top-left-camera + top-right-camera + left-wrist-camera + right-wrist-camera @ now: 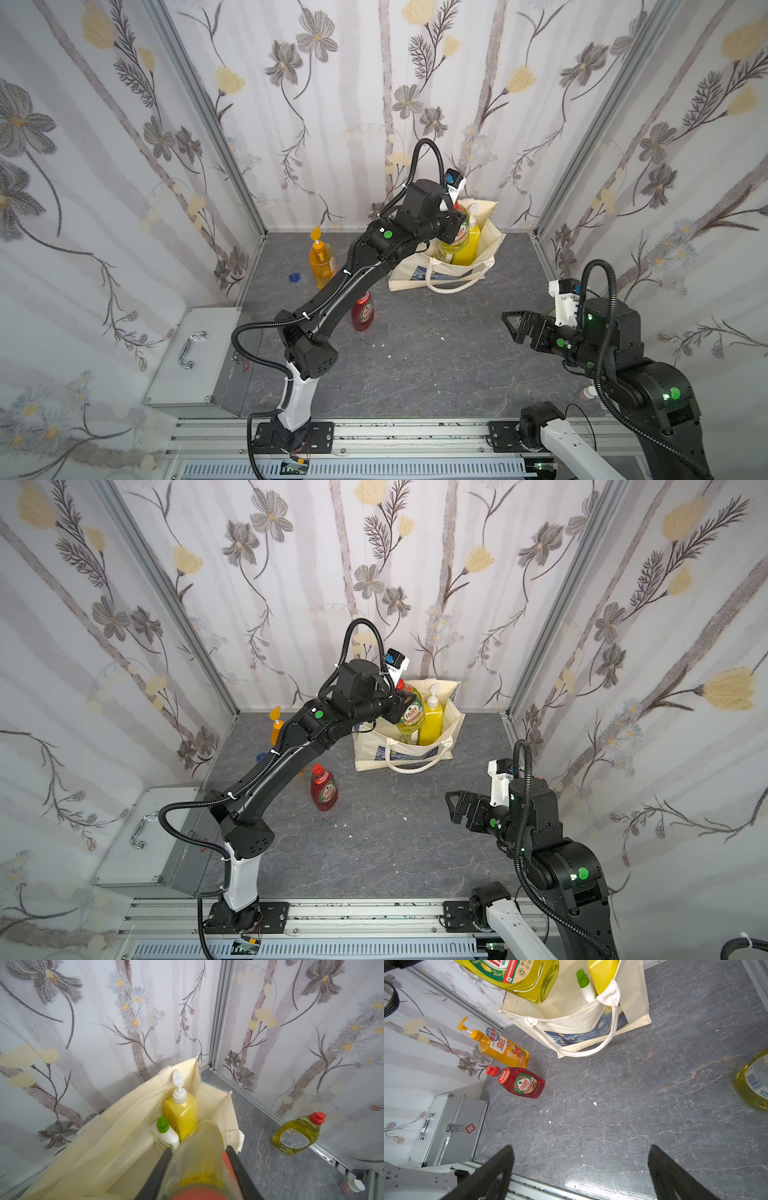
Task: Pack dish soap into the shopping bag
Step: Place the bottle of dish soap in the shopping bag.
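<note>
The cream shopping bag stands open at the back of the table. My left gripper is shut on a yellow-green red-capped dish soap bottle, which hangs base-first over the bag's mouth. Inside the bag stand a yellow pump bottle and a white green-capped bottle. An orange pump bottle and a red bottle stand left of the bag. Another yellow-green bottle stands by the right wall. My right gripper hovers open and holds nothing.
A metal first-aid case lies at the front left corner. A small blue piece sits near the orange bottle, and a small jar near the right wall. Small white crumbs dot the grey tabletop.
</note>
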You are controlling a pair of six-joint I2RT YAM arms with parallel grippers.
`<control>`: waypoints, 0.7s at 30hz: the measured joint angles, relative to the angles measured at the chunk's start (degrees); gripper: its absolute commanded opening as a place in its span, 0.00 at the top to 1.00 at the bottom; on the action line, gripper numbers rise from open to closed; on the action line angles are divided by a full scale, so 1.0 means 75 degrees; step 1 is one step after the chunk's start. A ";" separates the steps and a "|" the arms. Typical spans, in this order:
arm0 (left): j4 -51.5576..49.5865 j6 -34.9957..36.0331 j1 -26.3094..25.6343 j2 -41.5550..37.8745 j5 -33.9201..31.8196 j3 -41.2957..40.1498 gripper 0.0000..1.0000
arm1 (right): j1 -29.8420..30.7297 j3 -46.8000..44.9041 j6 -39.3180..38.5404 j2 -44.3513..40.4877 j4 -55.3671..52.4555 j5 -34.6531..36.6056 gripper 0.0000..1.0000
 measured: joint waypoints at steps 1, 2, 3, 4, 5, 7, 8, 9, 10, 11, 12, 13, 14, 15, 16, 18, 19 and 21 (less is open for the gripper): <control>-0.0038 0.0000 0.0017 0.0119 -0.0085 0.0137 0.71 | 0.0000 -0.0017 -0.0003 -0.0035 -0.0012 0.0000 0.00; -0.0038 0.0003 0.0035 0.0219 -0.0172 0.0230 0.71 | 0.0000 -0.0050 -0.0003 -0.0082 -0.0026 0.0000 0.00; -0.0038 0.0003 0.0058 0.0294 -0.0262 0.0300 0.71 | 0.0000 -0.0070 -0.0003 -0.0114 -0.0050 0.0000 0.00; -0.0038 0.0003 0.0087 0.0367 -0.0376 0.0356 0.70 | 0.0000 -0.0105 -0.0003 -0.0157 -0.0082 0.0000 0.00; -0.0041 0.0006 0.0114 0.0408 -0.0498 0.0379 0.71 | 0.0000 -0.0134 -0.0003 -0.0201 -0.0114 0.0000 0.00; -0.0041 0.0029 0.0175 0.0466 -0.0729 0.0393 0.71 | 0.0000 -0.0189 -0.0003 -0.0274 -0.0160 -0.0003 0.00; -0.0041 0.0029 0.0184 0.0490 -0.0866 0.0405 0.71 | 0.0000 -0.0224 -0.0003 -0.0315 -0.0184 -0.0006 0.00; -0.0041 0.0038 0.0201 0.0513 -0.1003 0.0408 0.70 | 0.0000 -0.0248 -0.0003 -0.0338 -0.0195 -0.0015 0.00; -0.0041 0.0052 0.0210 0.0536 -0.1160 0.0417 0.70 | 0.0000 -0.0271 -0.0003 -0.0364 -0.0198 -0.0026 0.00; -0.0041 0.0061 0.0213 0.0577 -0.1329 0.0423 0.70 | 0.0000 -0.0297 -0.0003 -0.0391 -0.0198 -0.0032 0.00; -0.0038 0.0061 0.0213 0.0603 -0.1445 0.0423 0.70 | 0.0000 -0.0312 -0.0003 -0.0411 -0.0207 -0.0032 0.00; -0.0038 0.0061 0.0204 0.0644 -0.1582 0.0423 0.70 | 0.0000 -0.0323 -0.0003 -0.0425 -0.0221 -0.0035 0.00; -0.0038 0.0058 0.0204 0.0688 -0.1705 0.0423 0.70 | 0.0000 -0.0329 -0.0003 -0.0443 -0.0230 -0.0052 0.00; -0.0038 0.0055 0.0204 0.0726 -0.1813 0.0423 0.70 | 0.0000 -0.0338 -0.0003 -0.0460 -0.0233 -0.0087 0.00; -0.0038 0.0050 0.0204 0.0769 -0.1915 0.0423 0.71 | 0.0000 -0.0338 -0.0003 -0.0478 -0.0239 -0.0102 0.00; -0.0038 -0.0017 0.0201 0.0845 -0.2084 0.0423 0.71 | 0.0000 -0.0341 0.0000 -0.0501 -0.0239 -0.0143 0.00; -0.0038 -0.0058 0.0201 0.0880 -0.2174 0.0423 0.71 | 0.0000 -0.0341 -0.0003 -0.0522 -0.0239 -0.0149 0.00; -0.0038 -0.0169 0.0198 0.0947 -0.2334 0.0423 0.72 | 0.0000 -0.0341 -0.0003 -0.0568 -0.0239 -0.0169 0.00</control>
